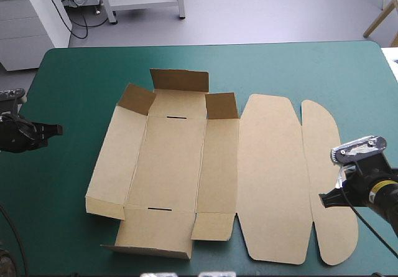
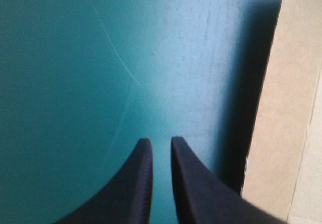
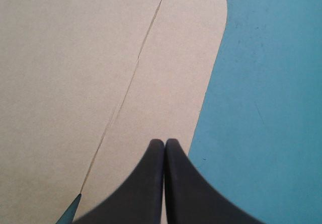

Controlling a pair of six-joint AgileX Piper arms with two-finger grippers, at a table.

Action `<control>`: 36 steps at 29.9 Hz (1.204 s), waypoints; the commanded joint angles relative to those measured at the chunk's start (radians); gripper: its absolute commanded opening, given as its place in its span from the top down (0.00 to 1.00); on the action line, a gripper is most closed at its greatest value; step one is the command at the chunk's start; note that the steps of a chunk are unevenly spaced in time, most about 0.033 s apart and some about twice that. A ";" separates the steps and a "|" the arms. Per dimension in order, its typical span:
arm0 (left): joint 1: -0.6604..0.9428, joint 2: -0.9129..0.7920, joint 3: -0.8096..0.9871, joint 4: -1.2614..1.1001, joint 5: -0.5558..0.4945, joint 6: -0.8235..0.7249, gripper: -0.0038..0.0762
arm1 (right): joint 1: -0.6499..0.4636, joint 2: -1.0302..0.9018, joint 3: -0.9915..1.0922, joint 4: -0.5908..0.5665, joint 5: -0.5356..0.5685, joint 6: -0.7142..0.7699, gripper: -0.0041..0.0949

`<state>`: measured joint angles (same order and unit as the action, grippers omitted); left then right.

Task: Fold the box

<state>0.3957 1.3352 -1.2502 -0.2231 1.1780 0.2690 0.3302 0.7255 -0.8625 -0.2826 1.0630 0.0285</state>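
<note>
The brown box [image 1: 168,165] lies spread out in the middle of the table, with its far flaps [image 1: 179,81] and a near flap partly raised. Its lid panel [image 1: 270,177] and rounded outer flap [image 1: 326,165] lie flat on the right. My left gripper [image 1: 59,129] hovers left of the box, pointing at it, shut with only a thin slit between the fingertips [image 2: 161,142]. The box's left edge [image 2: 292,108] shows beside it. My right gripper [image 1: 322,198] is shut and holds nothing [image 3: 164,142], well above the rounded flap [image 3: 176,83] near its outer edge.
A strip of teal-green cover [image 1: 81,121] separates my left gripper from the box. More cover [image 3: 266,108] runs beside the rounded flap toward the table's right edge [image 1: 388,71].
</note>
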 commanded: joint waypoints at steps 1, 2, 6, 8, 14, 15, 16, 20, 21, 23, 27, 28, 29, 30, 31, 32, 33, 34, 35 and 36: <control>0.004 -0.024 -0.034 -0.038 0.064 0.038 0.62 | -0.005 -0.001 -0.025 -0.027 -0.065 -0.008 0.98; 0.004 -0.024 -0.034 -0.041 0.080 0.051 0.56 | -0.005 -0.001 -0.025 -0.027 -0.067 -0.008 0.98; 0.004 -0.024 -0.034 -0.045 0.089 0.079 0.31 | -0.005 -0.001 -0.025 -0.027 -0.069 -0.008 0.98; 0.004 -0.015 -0.034 -0.065 0.112 0.096 0.25 | -0.005 -0.001 -0.025 -0.025 -0.069 -0.008 0.98; 0.004 0.053 -0.011 -0.184 0.117 0.184 0.25 | -0.005 -0.001 -0.025 -0.017 -0.069 -0.008 0.98; 0.004 0.076 -0.007 -0.207 0.117 0.200 0.25 | -0.005 -0.001 -0.025 -0.017 -0.069 -0.008 0.98; 0.004 0.092 -0.002 -0.217 0.117 0.215 0.25 | -0.005 -0.001 -0.025 -0.017 -0.069 -0.008 0.98; 0.004 0.168 0.000 -0.238 0.117 0.226 0.25 | -0.005 -0.001 -0.025 -0.019 -0.069 -0.008 0.98; 0.004 0.186 0.000 -0.243 0.117 0.230 0.25 | -0.005 -0.001 -0.025 -0.019 -0.069 -0.008 0.98; 0.004 0.215 0.000 -0.271 0.117 0.242 0.25 | -0.005 -0.001 -0.025 -0.019 -0.069 -0.008 0.98; 0.002 0.245 0.022 -0.349 0.124 0.286 0.25 | -0.005 -0.001 -0.025 -0.021 -0.069 -0.008 0.98; 0.002 0.245 0.042 -0.373 0.124 0.298 0.25 | -0.005 -0.001 -0.025 -0.021 -0.069 -0.008 0.98; 0.000 0.245 0.057 -0.384 0.124 0.320 0.25 | -0.005 -0.001 -0.025 -0.021 -0.069 -0.008 0.98; 0.000 0.245 0.072 -0.392 0.124 0.335 0.25 | -0.005 -0.001 -0.025 -0.021 -0.069 -0.008 0.98; 0.000 0.245 0.096 -0.396 0.124 0.344 0.25 | -0.005 -0.001 -0.025 -0.021 -0.069 -0.008 0.98; 0.000 0.245 0.111 -0.399 0.124 0.344 0.25 | -0.005 -0.001 -0.025 -0.021 -0.069 -0.008 0.98; 0.000 0.245 0.132 -0.403 0.124 0.350 0.25 | -0.005 -0.001 -0.025 -0.021 -0.069 -0.008 0.98; 0.000 0.245 0.155 -0.409 0.124 0.365 0.25 | -0.005 -0.001 -0.025 -0.023 -0.071 -0.010 0.98; 0.000 0.245 0.170 -0.414 0.124 0.369 0.25 | -0.005 -0.001 -0.025 -0.023 -0.073 -0.010 0.98; 0.000 0.245 0.183 -0.416 0.124 0.372 0.25 | -0.005 -0.001 -0.025 -0.023 -0.073 -0.010 0.98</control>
<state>0.3994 1.6167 -1.0846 -0.5765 1.2093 0.6222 0.3302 0.7255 -0.8606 -0.2787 1.0464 0.0285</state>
